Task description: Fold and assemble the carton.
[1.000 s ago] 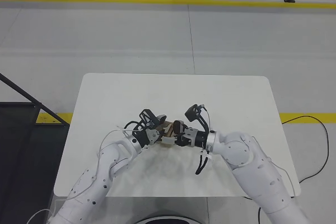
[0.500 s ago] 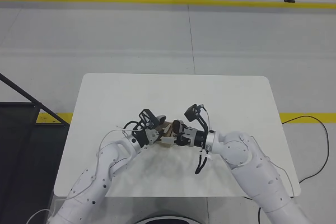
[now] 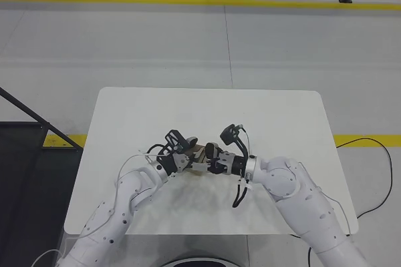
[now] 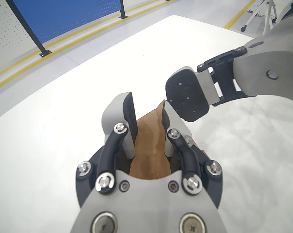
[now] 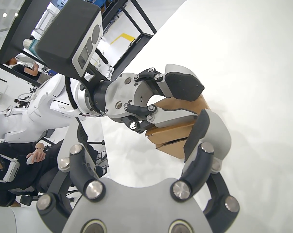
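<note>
At the middle of the table, carton between the jaws of the narrow left gripper, wide right gripper at its right end; likely to slip free or crease wrongly if pushed too hard sideways.

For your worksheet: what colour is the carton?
Plain brown cardboard carton; right wrist view shows it best.

Seen from above, the left hand and right hand hide most of the carton.

Right claw still near the carton
</note>
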Controlling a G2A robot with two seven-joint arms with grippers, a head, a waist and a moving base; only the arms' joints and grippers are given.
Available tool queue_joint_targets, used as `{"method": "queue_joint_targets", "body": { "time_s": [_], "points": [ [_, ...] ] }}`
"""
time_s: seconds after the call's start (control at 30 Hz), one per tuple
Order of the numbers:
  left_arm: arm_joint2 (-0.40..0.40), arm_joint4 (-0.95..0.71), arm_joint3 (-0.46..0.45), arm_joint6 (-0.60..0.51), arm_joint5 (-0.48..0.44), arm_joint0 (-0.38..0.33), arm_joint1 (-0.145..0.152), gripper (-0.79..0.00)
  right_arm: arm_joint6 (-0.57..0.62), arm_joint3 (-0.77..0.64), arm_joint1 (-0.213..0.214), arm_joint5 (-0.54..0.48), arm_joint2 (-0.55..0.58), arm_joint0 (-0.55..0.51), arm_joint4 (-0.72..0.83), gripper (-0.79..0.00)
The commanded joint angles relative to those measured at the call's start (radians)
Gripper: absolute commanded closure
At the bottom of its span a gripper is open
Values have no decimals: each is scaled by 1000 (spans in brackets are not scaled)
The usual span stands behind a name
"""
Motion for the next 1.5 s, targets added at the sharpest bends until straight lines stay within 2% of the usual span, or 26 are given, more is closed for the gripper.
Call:
{"method": "queue_joint_targets", "body": {
  "time_s": [0.0,0.3,0.6,1.0,1.17,1.47],
  "points": [
    [-1,0,-1,1,2,1,0,-354,-12,-5,1,-4,6,-6,-4,-785],
    [-2,-3,-6,22,18,6,-2,-360,-11,-36,10,24,43,-46,23,-785],
    [-11,-10,-12,42,30,12,-2,-363,53,7,2,52,23,-10,89,-785],
    [-68,-59,1,47,57,32,3,-363,17,10,2,48,43,-15,98,-785],
    [-74,-68,16,26,57,33,3,-360,0,2,3,78,58,-15,81,-785],
    [-94,-93,25,55,55,40,4,-363,8,-8,4,65,57,-23,58,-785]
  ]
}}
